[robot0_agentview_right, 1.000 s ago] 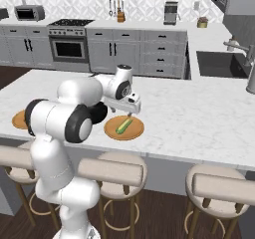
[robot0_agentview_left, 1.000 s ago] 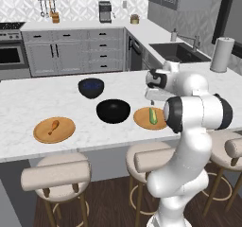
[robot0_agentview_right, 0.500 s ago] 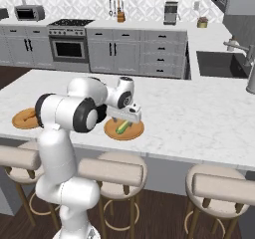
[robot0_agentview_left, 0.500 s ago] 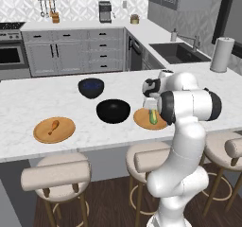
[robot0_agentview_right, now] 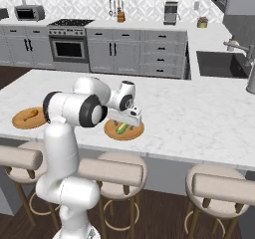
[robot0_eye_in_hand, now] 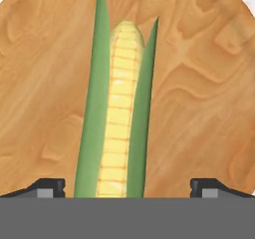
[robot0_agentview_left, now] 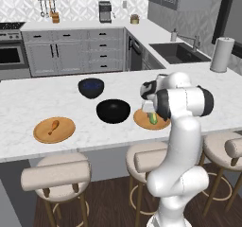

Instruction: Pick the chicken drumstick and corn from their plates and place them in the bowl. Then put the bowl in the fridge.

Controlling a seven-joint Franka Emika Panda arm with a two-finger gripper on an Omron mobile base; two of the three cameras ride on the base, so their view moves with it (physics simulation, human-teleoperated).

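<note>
The corn (robot0_eye_in_hand: pixel 119 128), yellow with green husk, lies on its wooden plate (robot0_eye_in_hand: pixel 199 98). My gripper (robot0_eye_in_hand: pixel 127 188) is open and low over it, a fingertip (robot0_eye_in_hand: pixel 47 187) on either side of the cob. From the base, the gripper (robot0_agentview_left: pixel 150 109) hangs over the corn (robot0_agentview_left: pixel 153 119) on the right plate (robot0_agentview_left: pixel 141 121). The black bowl (robot0_agentview_left: pixel 113 110) stands just left of that plate. The chicken drumstick (robot0_agentview_left: pixel 54 125) lies on the left plate (robot0_agentview_left: pixel 42 134). From the right base view, the gripper (robot0_agentview_right: pixel 124 121) covers part of the corn (robot0_agentview_right: pixel 122 129). The fridge is out of view.
A smaller dark blue bowl (robot0_agentview_left: pixel 90 87) stands behind the black bowl. A paper towel roll (robot0_agentview_left: pixel 222 54) and the sink (robot0_agentview_left: pixel 177 52) are at the far right. Padded stools (robot0_agentview_left: pixel 56 174) line the counter's near edge.
The hand has come down toward the corn plate and now sits low over the cob, jaws still wide. The food and the bowls have not moved.
</note>
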